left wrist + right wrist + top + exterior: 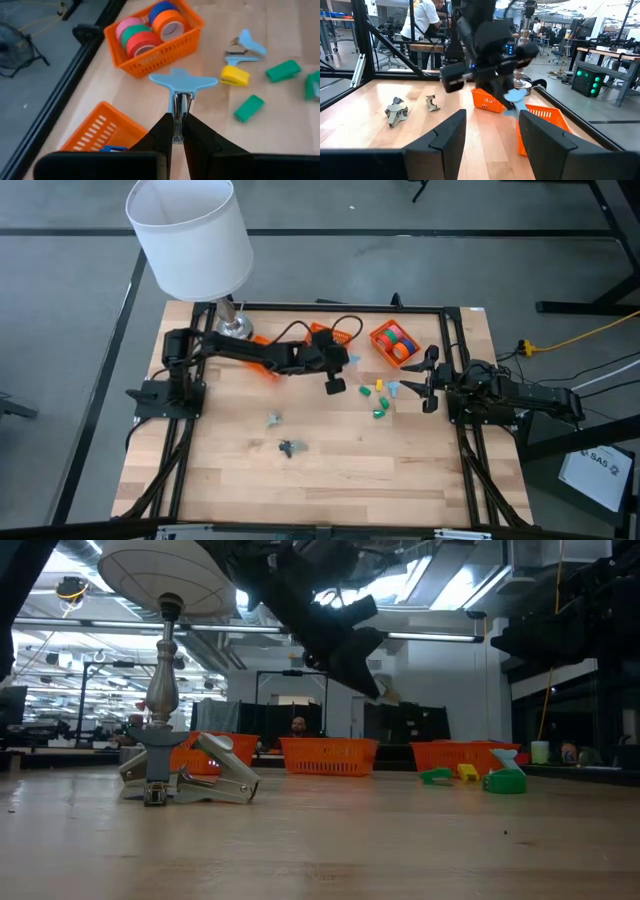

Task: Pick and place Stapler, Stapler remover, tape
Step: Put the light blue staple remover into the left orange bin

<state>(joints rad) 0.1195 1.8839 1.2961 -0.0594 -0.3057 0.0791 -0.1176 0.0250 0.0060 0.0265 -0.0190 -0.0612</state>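
Note:
My left gripper [177,120] is shut on a light-blue staple remover [183,81] and hangs in the air over the table's middle [335,384], between two orange baskets. One basket [186,39] holds the tape rolls [150,34] in pink, green, red, orange and blue. The other basket [102,131] has a blue piece inside. A second blue staple remover [245,46], a yellow stapler [235,76] and green staplers [282,70] lie flat on the wood. My right gripper [492,132] is open and waits level at the table's right side [430,380]. My left gripper pinches the staple remover by its metal part [180,104] between the two fingers, coming from above and slanting down. The remover is lifted clear of the table. Its blue winged end [515,102] hangs below the fingertips.
A table lamp [190,235] stands at the far left corner, its base [160,755] beside the left arm. Two metal staple removers [274,418] [291,447] lie on the near left of the table. A third basket [262,366] sits under the left arm. People show in the room behind.

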